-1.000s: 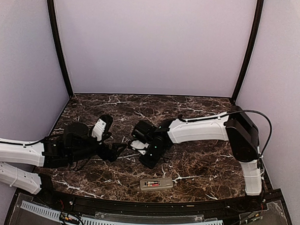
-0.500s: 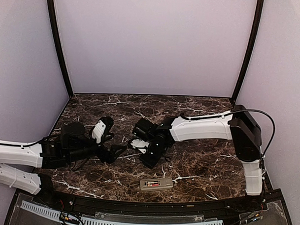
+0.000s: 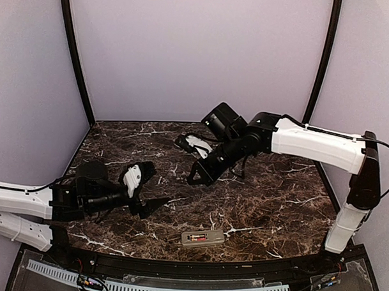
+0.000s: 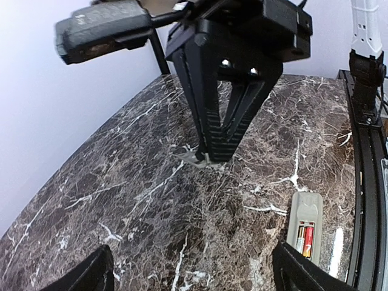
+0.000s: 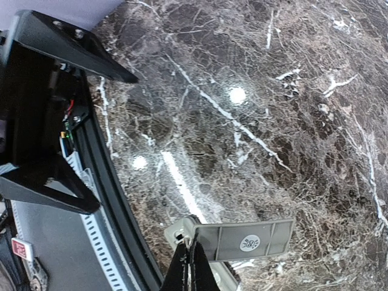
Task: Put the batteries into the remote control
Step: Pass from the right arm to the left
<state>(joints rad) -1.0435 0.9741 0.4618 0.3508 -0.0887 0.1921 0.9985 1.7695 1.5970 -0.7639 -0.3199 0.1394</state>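
Note:
The remote control [image 3: 203, 238] lies back-up near the table's front edge. Its open compartment holds the batteries [image 4: 305, 239], one red and one paler. My right gripper [image 3: 196, 179] hangs above the table's middle, shut on one end of the small flat grey cover piece [image 5: 248, 239]. In the left wrist view the right gripper [image 4: 209, 159] points down with the cover [image 4: 193, 159] at its tips. Part of the remote [image 5: 174, 230] shows below the cover. My left gripper [image 3: 153, 189] is open and empty, over the table, left of the remote [image 4: 304, 219].
Dark marble tabletop [image 3: 263, 205] with a black rail [image 3: 197, 265] along the front edge. Purple walls stand on three sides. The left arm's black fingers [image 5: 66, 54] show at the left of the right wrist view.
My right arm has risen with the cover in its jaws. My left gripper has turned and moved slightly toward the near right. The remote has not moved.

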